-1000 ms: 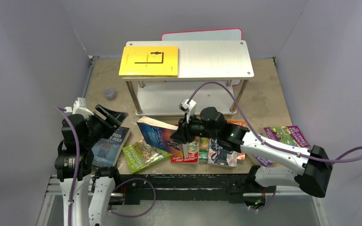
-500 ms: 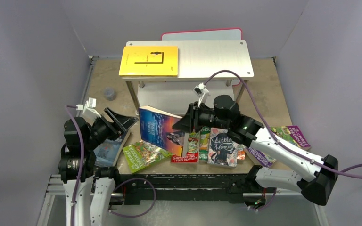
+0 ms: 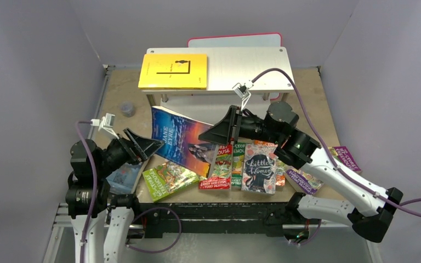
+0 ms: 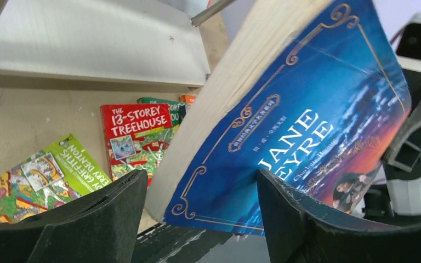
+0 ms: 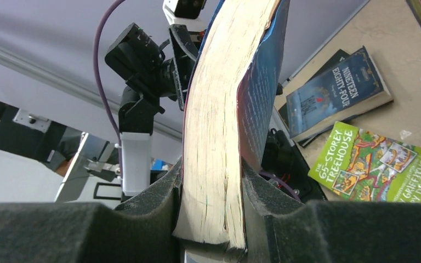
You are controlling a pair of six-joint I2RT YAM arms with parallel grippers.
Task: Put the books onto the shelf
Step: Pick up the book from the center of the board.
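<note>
**A:** How far along is the shelving?

**B:** Early, I'd say. One yellow book (image 3: 172, 71) lies flat on the left end of the shelf's (image 3: 252, 68) top board, and the rest of that board is bare. The lower tier looks unfilled, though the arm hides part of it.

**A:** And the book in the air?

**B:** That's Jane Eyre (image 4: 301, 131). It is lifted off the table (image 3: 307, 120), tilted, on the near side of the shelf and left of centre. The right gripper (image 5: 208, 211) is clamped across its page edge with the foam pads pressing both covers. The left gripper (image 4: 203, 192) stands wide, one finger to either side of the book's lower corner. Whether either finger touches the cover, I can't tell.

**A:** What's left to do?

**B:** Most of it. A row lies near the front edge: Nineteen Eighty-Four (image 5: 334, 93) at the left, then the green 65-Storey Treehouse (image 5: 378, 164), the red 13-Storey Treehouse (image 4: 134, 131) and Little Women (image 3: 259, 171). A purple book (image 3: 346, 158) is off to the right.

**A:** Any other writing you can read?

**B:** The held cover says "JANE EYRE" in white capitals under a small framed line too fine to read. The green cover carries "GRIFFITHS" and "TERRY DENTON". The purple book's title is too small to make out
</note>
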